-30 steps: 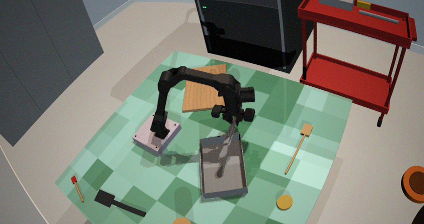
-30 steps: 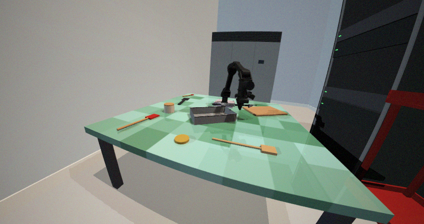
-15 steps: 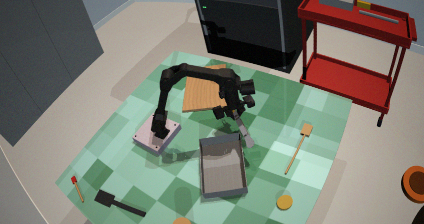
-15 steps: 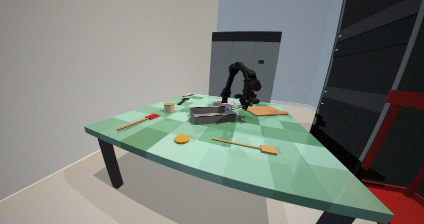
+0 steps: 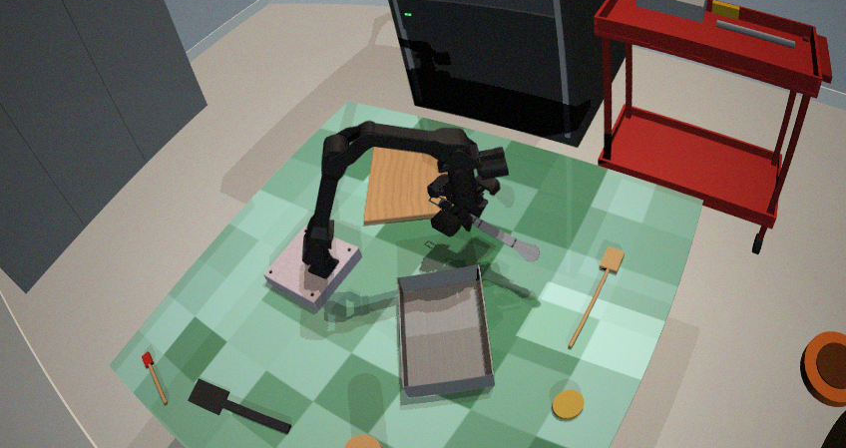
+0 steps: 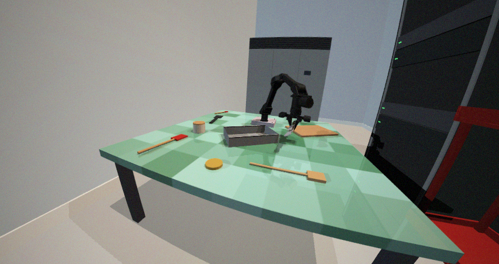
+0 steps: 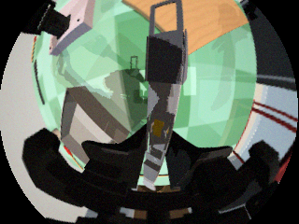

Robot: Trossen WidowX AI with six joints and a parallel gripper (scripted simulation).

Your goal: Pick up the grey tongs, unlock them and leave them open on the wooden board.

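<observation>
One pincer (image 5: 461,221) (image 6: 291,128) (image 7: 155,126) shut on one pair of grey tongs (image 5: 497,234) (image 6: 289,131) (image 7: 163,98).

Red cart (image 5: 706,58) (image 6: 478,111) beside black cabinet (image 5: 475,46) (image 6: 433,69).

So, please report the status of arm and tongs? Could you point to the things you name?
Jaws shut on tongs (image 5: 497,232) (image 7: 163,65). Tongs raised, clear of tin (image 5: 446,386) (image 6: 252,141) (image 7: 71,114). Lock state unclear.

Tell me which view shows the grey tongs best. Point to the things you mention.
The wrist view: it shows most of the grey tongs (image 5: 522,247) (image 6: 289,132) (image 7: 164,58) up close, loop end included, with the gripper (image 5: 460,209) (image 6: 293,120) (image 7: 155,126) shut on them. The top view shows the rounded tip, but the arm hides the middle. The exterior view shows them small, slanting downward.
</observation>
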